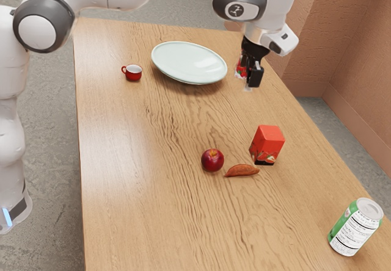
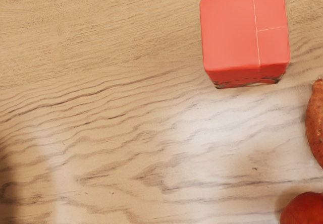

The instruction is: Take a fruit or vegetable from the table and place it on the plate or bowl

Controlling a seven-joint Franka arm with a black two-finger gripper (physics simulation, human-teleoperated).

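A long wooden surface [image 1: 122, 161] stands on a grey floor [image 1: 55, 222] beside terracotta walls [image 1: 360, 39]. The orange sweet potato [image 1: 242, 171] lies mid-surface, just beside a red apple [image 1: 212, 160] and near a red carton [image 1: 267, 144], its long axis running across the exterior view. The black jaws hang beside the pale-green plate [image 1: 189, 62], and I cannot tell their gap.

One wooden table [image 1: 153, 210] carries seven loose things. One red cardboard box [image 1: 267, 144] stands on it. Just beside that box lie two pieces of produce: one round red apple [image 1: 212, 160] and one tapered orange sweet potato [image 1: 242, 171]. Beyond the box sit one pale green ceramic plate [image 1: 189, 62] and one small red cup [image 1: 132, 72]. Nearer than the box lies one green-and-white metal can [image 1: 356, 226].
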